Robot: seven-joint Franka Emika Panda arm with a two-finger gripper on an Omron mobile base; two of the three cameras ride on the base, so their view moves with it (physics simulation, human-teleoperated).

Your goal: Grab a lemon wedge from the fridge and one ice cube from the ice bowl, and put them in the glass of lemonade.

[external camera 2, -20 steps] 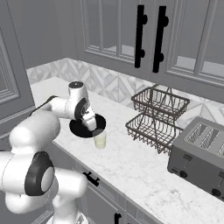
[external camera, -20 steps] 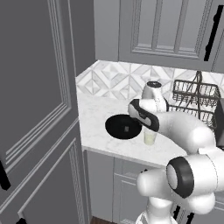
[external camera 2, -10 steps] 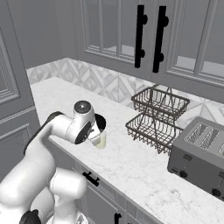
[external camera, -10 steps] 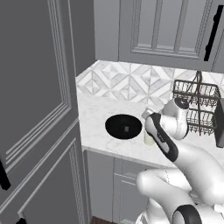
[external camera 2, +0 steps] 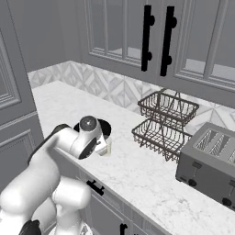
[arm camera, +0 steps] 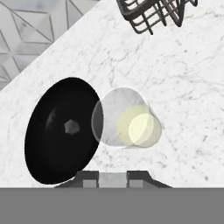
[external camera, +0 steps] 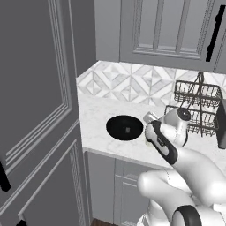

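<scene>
In the left base view the arm [external camera: 165,148] covers the glass of lemonade, and the toaster [external camera: 222,123] is cut off by the right edge. In the right base view the arm's joint hides much of the ice bowl [external camera 2: 104,127] and part of the glass [external camera 2: 106,148]. In the hand view the wire rack [arm camera: 155,13] is cut by the top edge. The small grey thing in the bowl's middle is too small to identify.

A two-tier dark wire basket rack [external camera 2: 166,124] stands on the white marble countertop [external camera 2: 151,176]; a grey metal toaster [external camera 2: 209,163] sits just beside that rack.
</scene>
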